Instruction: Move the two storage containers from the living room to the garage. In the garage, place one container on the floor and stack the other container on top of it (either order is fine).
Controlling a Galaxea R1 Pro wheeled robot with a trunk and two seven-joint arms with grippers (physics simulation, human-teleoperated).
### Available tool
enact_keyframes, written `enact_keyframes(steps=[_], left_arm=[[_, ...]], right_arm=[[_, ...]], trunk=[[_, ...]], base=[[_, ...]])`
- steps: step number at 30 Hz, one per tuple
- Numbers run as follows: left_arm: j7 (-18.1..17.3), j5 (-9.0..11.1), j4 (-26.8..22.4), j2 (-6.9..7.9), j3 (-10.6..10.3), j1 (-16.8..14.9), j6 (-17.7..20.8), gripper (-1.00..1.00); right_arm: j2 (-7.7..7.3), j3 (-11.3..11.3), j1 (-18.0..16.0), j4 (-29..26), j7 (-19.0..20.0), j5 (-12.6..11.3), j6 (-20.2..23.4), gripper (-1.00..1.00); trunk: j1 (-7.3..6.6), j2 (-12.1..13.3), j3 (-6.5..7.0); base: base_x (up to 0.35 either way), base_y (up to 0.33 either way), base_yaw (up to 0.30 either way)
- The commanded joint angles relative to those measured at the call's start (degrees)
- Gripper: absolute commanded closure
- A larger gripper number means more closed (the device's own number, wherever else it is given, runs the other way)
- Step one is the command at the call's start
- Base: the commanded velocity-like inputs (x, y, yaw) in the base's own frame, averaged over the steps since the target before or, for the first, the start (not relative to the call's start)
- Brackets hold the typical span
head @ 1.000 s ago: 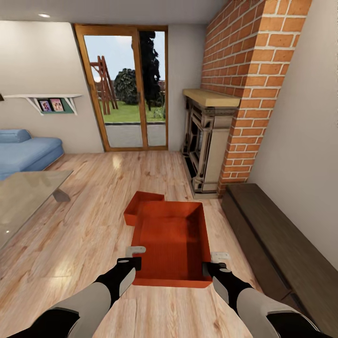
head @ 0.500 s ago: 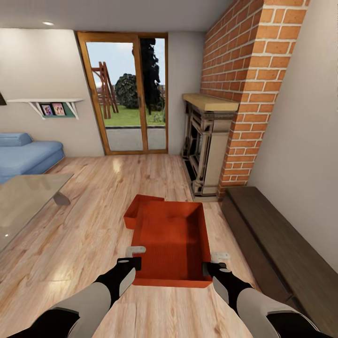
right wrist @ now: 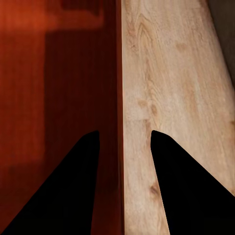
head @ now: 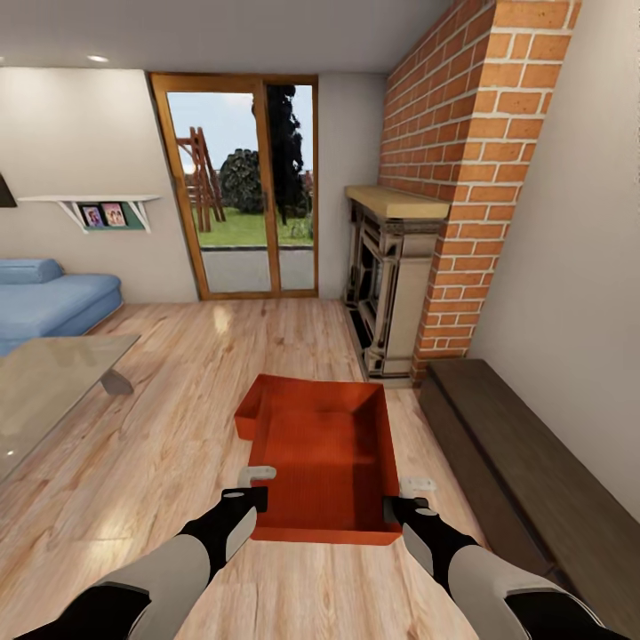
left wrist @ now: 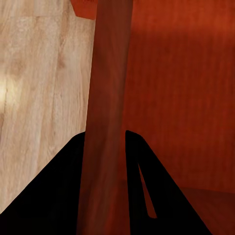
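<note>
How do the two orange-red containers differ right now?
The near container is held up between the left gripper and the right gripper, one on each side wall; the far container lies on the wood floor, ungripped. The near one shows whole and hides most of the far one. Both are orange-red, open-topped.

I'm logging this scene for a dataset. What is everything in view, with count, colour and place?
storage containers: two, orange-red; one held between both hands, the other on the floor behind it, mostly hidden.
wood floor: one, light planks, underfoot.
fireplace: one, red brick with stone surround, right of the doors.
glass doors: one pair, wood-framed, far wall.
sofa: one, blue, far left.
glass table: one, left.
wall shelf: one, white, above the sofa.
bench: one, dark brown, right wall.
left hand: black, straddling the container's left wall.
right hand: black, straddling its right wall.
</note>
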Motion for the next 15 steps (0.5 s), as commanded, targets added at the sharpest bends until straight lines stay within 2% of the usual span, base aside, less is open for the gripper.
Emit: enact_keyframes(steps=[1, 15], left_arm=[[1.2, -1.1, -0.3, 0.00, 0.3, 0.0, 0.4, 1.00], [1.2, -1.1, -0.3, 0.00, 0.3, 0.0, 0.4, 1.00]], right_arm=[[0.23, 0.6, 0.0, 0.1, 0.1, -1.0, 0.0, 1.00], [0.18, 0.6, 0.0, 0.1, 0.1, -1.0, 0.0, 1.00]], trunk=[[0.04, -0.1, -0.03], [0.04, -0.1, 1.25]], base=[[0.000, 0.000, 0.000], [0.000, 0.000, 0.000]])
